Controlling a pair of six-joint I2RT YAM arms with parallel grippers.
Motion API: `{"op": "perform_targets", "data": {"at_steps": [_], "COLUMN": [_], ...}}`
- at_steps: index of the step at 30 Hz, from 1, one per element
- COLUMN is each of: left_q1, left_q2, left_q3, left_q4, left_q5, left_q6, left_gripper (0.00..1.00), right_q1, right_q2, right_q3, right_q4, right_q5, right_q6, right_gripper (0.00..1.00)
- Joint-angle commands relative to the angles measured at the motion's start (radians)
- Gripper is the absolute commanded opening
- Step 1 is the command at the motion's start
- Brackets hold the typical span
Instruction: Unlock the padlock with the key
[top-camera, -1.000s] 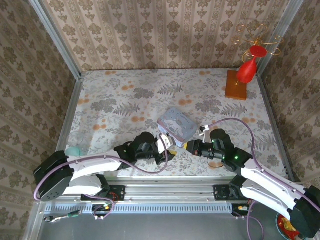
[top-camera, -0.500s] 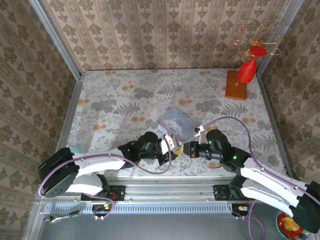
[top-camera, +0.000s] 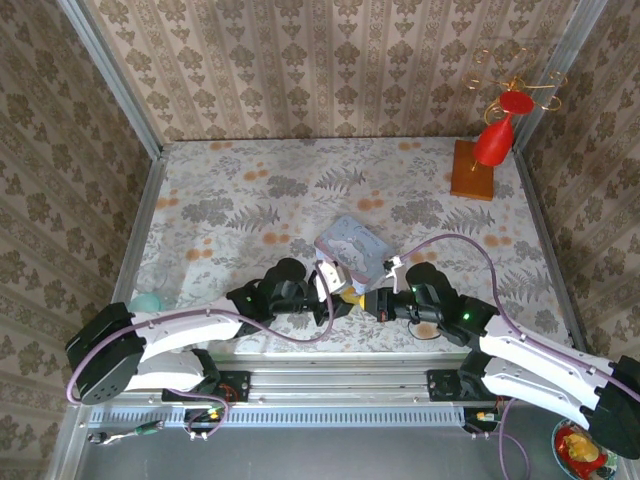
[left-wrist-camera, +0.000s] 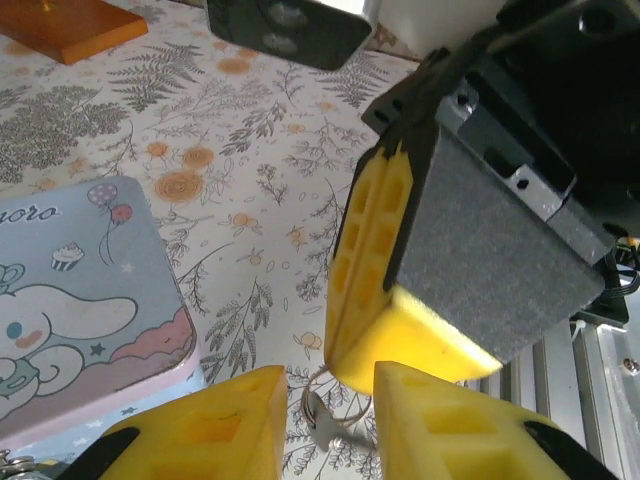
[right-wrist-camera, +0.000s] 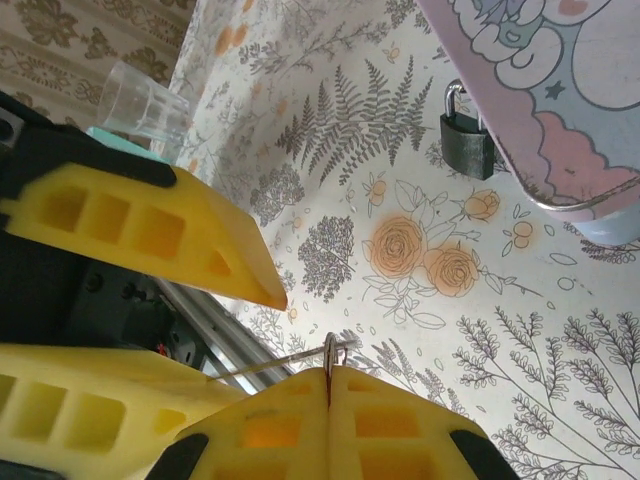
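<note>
Right end effector (right-wrist-camera: 328, 382), jaws pressed together, pinches the key (left-wrist-camera: 320, 425) by its thin ring, just off the tin (right-wrist-camera: 560, 80). Left end effector (left-wrist-camera: 330, 398) stands narrowly parted around that key. The padlock (right-wrist-camera: 468, 140) rests on the tabletop (right-wrist-camera: 400, 160), touching the tin's edge. A clear cup (right-wrist-camera: 140, 100) stands well away from the tin.

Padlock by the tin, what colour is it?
The padlock is dark grey with a silvery shackle, clearest in the right wrist view.
</note>
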Motion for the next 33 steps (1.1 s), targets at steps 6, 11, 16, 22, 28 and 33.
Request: {"op": "perform_targets", "data": {"at_steps": [6, 11, 16, 22, 28, 33], "left_q1": [0.012, 0.017, 0.021, 0.016, -0.033, -0.053], "left_q2": [-0.006, 0.002, -0.008, -0.071, -0.103, -0.053], "left_q3": [-0.013, -0.012, -0.031, -0.147, -0.228, -0.21], "left_q4": [0.025, 0.029, 0.047, 0.147, 0.285, 0.336], "left_q5": [0.05, 0.081, 0.079, 0.03, -0.08, -0.129], "left_q6": [-0.018, -0.026, -0.03, 0.056, 0.168, 0.197], "left_gripper": [0.29, 0.22, 0.22, 0.32, 0.37, 0.34], "right_q1": [0.022, 0.026, 0.028, 0.027, 0.038, 0.049], "right_q2": [-0.002, -0.012, -0.026, -0.078, -0.107, -0.105], "right_q3": [0.04, 0.032, 0.032, 0.022, 0.015, 0.006], "right_q4": [-0.006, 0.01, -0.009, -0.011, 0.052, 0.104], "right_q5": [0.041, 0.036, 0.078, 0.114, 0.107, 0.111], "right_q6": [-0.037, -0.035, -0.024, 0.044, 0.149, 0.212], "right_gripper": [0.0, 0.0, 0.0, 0.0, 0.0, 0.0]}}
